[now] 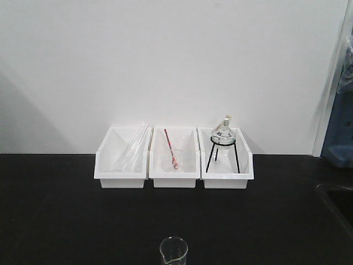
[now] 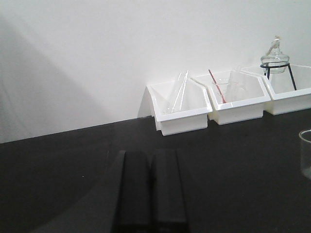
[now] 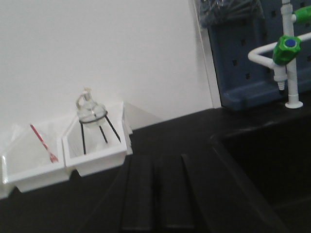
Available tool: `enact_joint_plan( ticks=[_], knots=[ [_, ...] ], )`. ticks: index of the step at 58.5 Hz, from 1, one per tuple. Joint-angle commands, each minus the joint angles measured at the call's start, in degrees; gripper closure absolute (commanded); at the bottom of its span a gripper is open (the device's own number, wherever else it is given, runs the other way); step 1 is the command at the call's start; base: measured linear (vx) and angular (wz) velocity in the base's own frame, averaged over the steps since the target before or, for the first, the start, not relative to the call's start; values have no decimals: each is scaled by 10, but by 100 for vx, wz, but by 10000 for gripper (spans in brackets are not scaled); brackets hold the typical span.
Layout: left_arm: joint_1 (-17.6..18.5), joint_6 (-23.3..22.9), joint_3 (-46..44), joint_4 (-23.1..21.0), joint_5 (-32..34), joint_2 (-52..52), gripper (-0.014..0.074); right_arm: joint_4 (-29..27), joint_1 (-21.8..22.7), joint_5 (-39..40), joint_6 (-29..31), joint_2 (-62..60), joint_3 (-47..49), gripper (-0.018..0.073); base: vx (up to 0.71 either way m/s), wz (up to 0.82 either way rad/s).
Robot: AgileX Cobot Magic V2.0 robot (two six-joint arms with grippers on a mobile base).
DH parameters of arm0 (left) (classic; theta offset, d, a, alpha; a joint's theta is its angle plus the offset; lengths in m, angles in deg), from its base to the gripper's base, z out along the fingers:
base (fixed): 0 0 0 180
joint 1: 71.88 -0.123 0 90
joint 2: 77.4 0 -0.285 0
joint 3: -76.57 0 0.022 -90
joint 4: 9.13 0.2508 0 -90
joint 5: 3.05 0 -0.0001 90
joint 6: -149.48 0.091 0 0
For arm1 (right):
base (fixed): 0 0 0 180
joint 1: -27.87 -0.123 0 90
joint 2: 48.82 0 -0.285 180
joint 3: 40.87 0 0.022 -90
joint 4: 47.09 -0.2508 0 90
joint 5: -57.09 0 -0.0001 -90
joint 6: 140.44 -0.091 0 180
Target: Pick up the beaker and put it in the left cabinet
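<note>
Three white bins (image 1: 174, 181) sit by the wall. The beaker (image 1: 174, 252) stands on the black table (image 1: 66, 221), well in front of the middle bin. The left gripper (image 2: 150, 160) and right gripper (image 3: 155, 162) are both pressed together.

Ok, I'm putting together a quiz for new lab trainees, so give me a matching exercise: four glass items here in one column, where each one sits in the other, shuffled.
Items
1. small empty beaker
2. beaker with red rod
3. round flask on tripod
4. glass tubes

Places
A. right bin
B. black counter, in front of the bins
C. left bin
D. middle bin

Pairs: 1-B, 2-D, 3-A, 4-C
</note>
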Motion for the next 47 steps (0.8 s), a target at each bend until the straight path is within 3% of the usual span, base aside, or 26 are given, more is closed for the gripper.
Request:
enact_joint_plan(
  ticks=[1,10,15,17,21,26,30,33,41,47],
  knots=[
    [0,-2,9,-2,43,-11,595,3,3,80,43,47,20,309,0,0],
    [0,-2,9,-2,43,-11,595,2,3,146,56,111,20,181,0,0],
    [0,-2,9,-2,43,-11,595,2,3,184,37,145,20,120,0,0],
    [0,-2,9,-2,43,-11,595,21,3,242,14,188,20,74,0,0],
    [0,-2,9,-2,43,-11,595,91,3,279,13,218,20,64,0,0],
    [0,-2,9,-2,43,-11,595,260,3,321,-2,241,20,64,0,0],
    [0,-2,9,-2,43,-11,595,405,3,373,-51,256,20,64,0,0],
    [0,-2,9,-2,43,-11,595,479,3,410,-97,268,20,64,0,0],
    [0,-2,9,-2,43,-11,595,576,3,424,-151,303,20,64,0,0],
    [0,-2,9,-2,43,-11,595,583,-7,428,-151,336,20,64,0,0]
  ],
)
